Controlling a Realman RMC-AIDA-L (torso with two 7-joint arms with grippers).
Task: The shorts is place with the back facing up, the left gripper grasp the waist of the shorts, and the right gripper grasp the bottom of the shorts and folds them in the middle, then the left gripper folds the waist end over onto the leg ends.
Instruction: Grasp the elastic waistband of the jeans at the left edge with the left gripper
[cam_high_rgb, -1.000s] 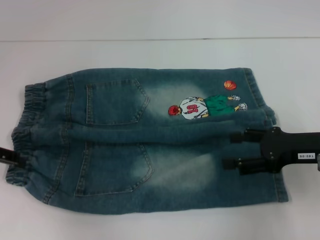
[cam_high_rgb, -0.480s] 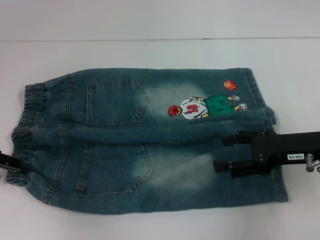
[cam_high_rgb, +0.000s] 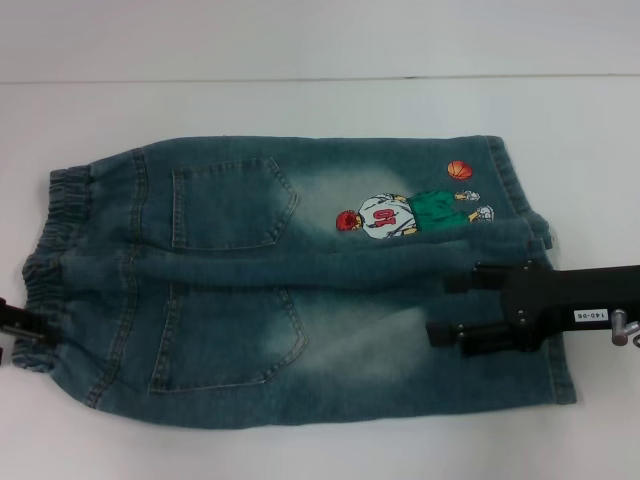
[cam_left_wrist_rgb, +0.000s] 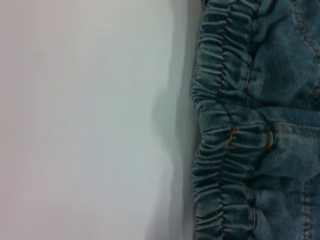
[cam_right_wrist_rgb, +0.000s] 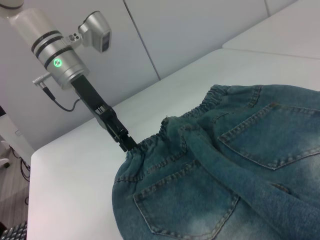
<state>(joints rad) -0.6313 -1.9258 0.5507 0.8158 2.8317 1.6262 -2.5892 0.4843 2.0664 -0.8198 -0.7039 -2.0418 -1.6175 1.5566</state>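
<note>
The faded blue denim shorts (cam_high_rgb: 300, 300) lie flat with the pockets up, and an embroidered basketball player (cam_high_rgb: 410, 215) is on the far leg. The gathered waist (cam_high_rgb: 50, 250) is at the left and the straight leg hems (cam_high_rgb: 562, 370) are at the right. My right gripper (cam_high_rgb: 440, 310) hovers open over the near leg, just inside its hem, with only denim under its spread fingers. My left gripper (cam_high_rgb: 20, 328) sits at the near end of the waistband. In the right wrist view the left gripper (cam_right_wrist_rgb: 129, 145) touches the waistband's edge (cam_right_wrist_rgb: 150, 140). The left wrist view shows the ruffled waistband (cam_left_wrist_rgb: 225, 140) close up.
A raised crease (cam_high_rgb: 300, 265) runs lengthwise between the two legs. The shorts rest on a white table (cam_high_rgb: 300, 100) whose back edge meets a pale wall. The silver left arm (cam_right_wrist_rgb: 60, 55) with a green light stands above the table's side.
My right gripper has slid left over the near leg and slightly toward the table's front. The left gripper has shifted a little along the waistband's near end. The shorts have not moved.
</note>
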